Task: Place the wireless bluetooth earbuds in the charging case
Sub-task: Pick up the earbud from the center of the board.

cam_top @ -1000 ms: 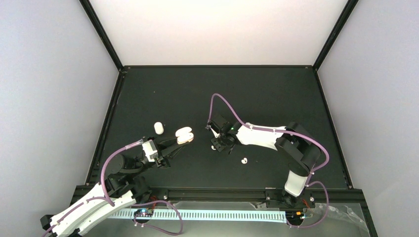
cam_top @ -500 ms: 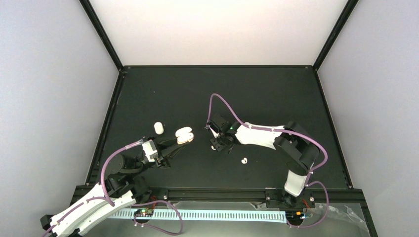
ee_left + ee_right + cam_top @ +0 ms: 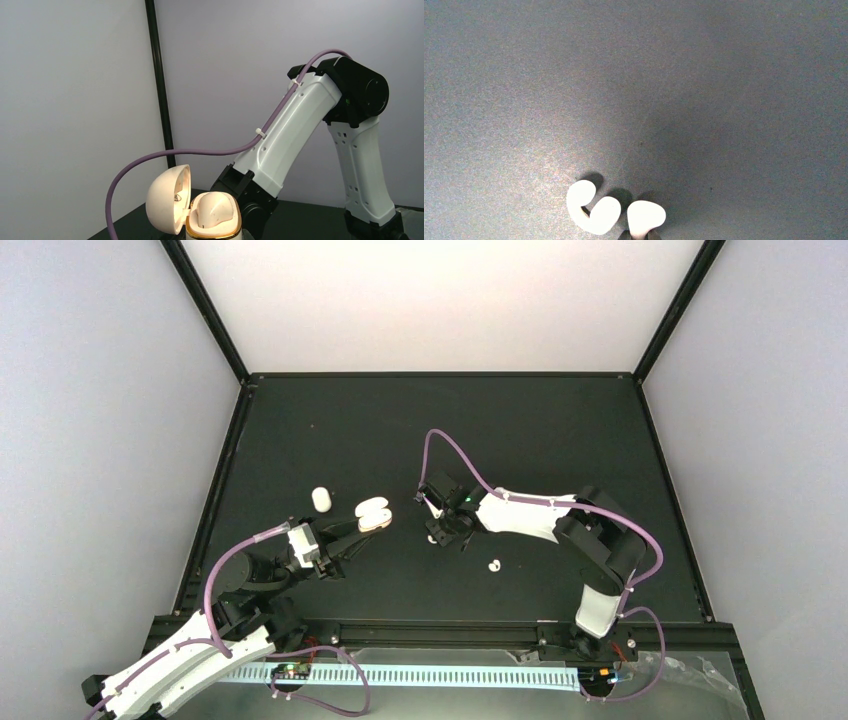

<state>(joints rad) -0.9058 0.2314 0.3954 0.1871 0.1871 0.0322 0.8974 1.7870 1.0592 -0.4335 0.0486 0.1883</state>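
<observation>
One seated earbud, a smooth cream bean shape, is resting in the base of the cream, gold-rimmed charging case, whose domed lid is standing open to the left in the left wrist view. The left tool is clamping this charging case and holding it upright, its opening facing up, left of centre over the black tabletop. Just to its left and a little farther back, a small white oval pod is lying on the tabletop, apart from the case.

The right tool is pointing down at the tabletop near the middle, well apart from the charging case. In the right wrist view, a white curled earbud, shaped like a hook, is lying flat just beside a white rounded earbud; the two are nearly touching. Only slivers of the jaws are showing at the bottom edge, on either side of the rounded earbud, so they are standing narrow around it, but whether they are actually pinching it I cannot tell. A loose earbud, a white speck in the top view, is lying on the tabletop to the right of the right tool, nearer the arm bases and clear of it. The white-and-black right arm with its purple cable is filling the background behind the case
</observation>
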